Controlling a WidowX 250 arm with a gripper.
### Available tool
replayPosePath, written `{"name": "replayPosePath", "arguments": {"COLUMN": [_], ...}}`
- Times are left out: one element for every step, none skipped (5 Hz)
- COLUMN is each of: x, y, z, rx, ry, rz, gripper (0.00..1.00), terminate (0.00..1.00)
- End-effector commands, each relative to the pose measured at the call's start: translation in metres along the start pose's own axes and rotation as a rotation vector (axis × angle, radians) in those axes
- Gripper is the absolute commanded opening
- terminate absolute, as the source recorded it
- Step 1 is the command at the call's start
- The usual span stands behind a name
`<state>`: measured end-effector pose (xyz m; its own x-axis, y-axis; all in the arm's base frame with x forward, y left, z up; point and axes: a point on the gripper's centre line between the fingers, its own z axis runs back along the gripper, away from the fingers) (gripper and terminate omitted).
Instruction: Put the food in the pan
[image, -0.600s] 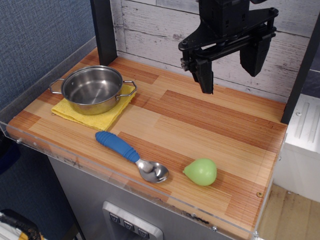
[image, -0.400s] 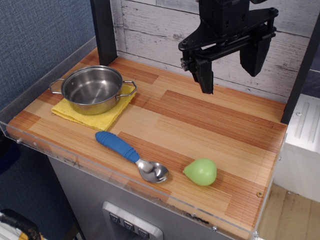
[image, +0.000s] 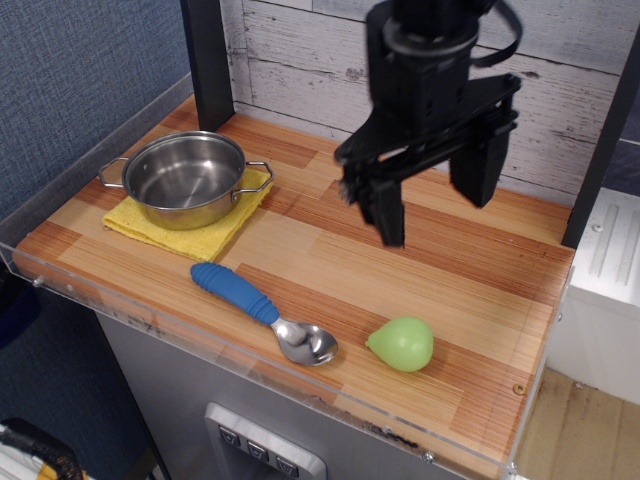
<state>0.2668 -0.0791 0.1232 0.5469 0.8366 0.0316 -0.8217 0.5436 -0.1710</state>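
Observation:
The light-green pear-shaped food (image: 402, 343) lies on the wooden table near the front right, its pointed end to the left. The shiny steel pan (image: 186, 178) with two wire handles stands empty at the back left on a yellow cloth (image: 190, 229). My gripper (image: 432, 200) hangs open and empty above the middle of the table, behind and above the food, its two black fingers wide apart.
A blue-handled metal spoon (image: 262, 311) lies between the pan and the food, its bowl close to the food's left. A black post (image: 208, 62) stands behind the pan. A clear rim (image: 250, 362) runs along the table's front edge.
My gripper has moved down and toward the front left, closer to the food. It stays open. The food, spoon and pan have not moved.

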Motion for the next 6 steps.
{"name": "replayPosePath", "arguments": {"x": [-0.025,-0.026,-0.020,-0.014,-0.010,-0.011], "y": [0.031,0.038,0.037,0.035,0.034,0.036], "z": [0.000,-0.009,-0.016,-0.024,-0.037,-0.049], "rx": [-0.033,-0.019,-0.016,-0.037,-0.028,0.005], "ry": [0.008,0.005,-0.022,-0.058,-0.072,-0.070], "rz": [0.129,0.140,0.140,0.121,0.108,0.094], "gripper": [1.00,1.00,1.00,1.00,1.00,1.00], "terminate": [0.00,0.00,0.00,0.00,0.00,0.00]}}
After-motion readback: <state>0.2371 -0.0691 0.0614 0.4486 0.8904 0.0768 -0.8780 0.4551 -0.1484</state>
